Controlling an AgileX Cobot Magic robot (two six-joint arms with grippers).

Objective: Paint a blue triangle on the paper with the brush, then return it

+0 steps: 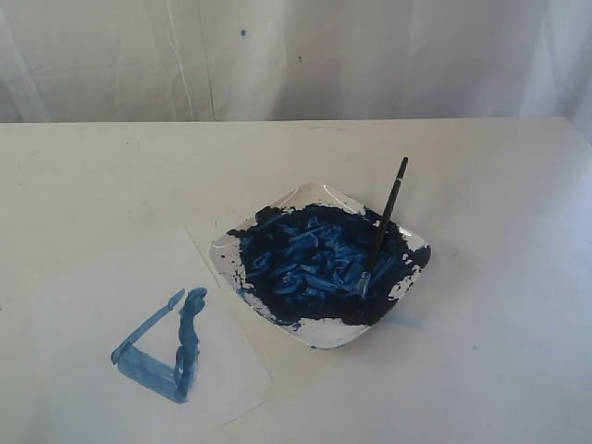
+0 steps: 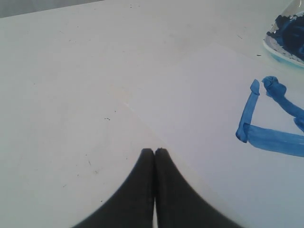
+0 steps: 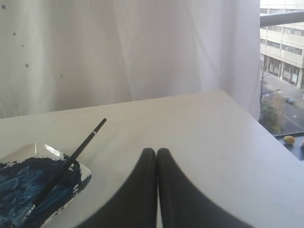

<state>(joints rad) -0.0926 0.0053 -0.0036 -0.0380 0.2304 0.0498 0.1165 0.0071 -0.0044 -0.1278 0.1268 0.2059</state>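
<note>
The left gripper [image 2: 155, 151] and right gripper [image 3: 156, 151] are sitting clenched, empty — the brush [image 1: 382, 227] is leaning in the dish [image 1: 328, 334] beside the blue triangle [image 1: 189, 338] on the paper [image 1: 92, 301]

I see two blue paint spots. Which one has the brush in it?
The dark blue paint in the dish: the brush leans in it. The lighter, streaky blue triangle lies on the paper with no brush.
</note>
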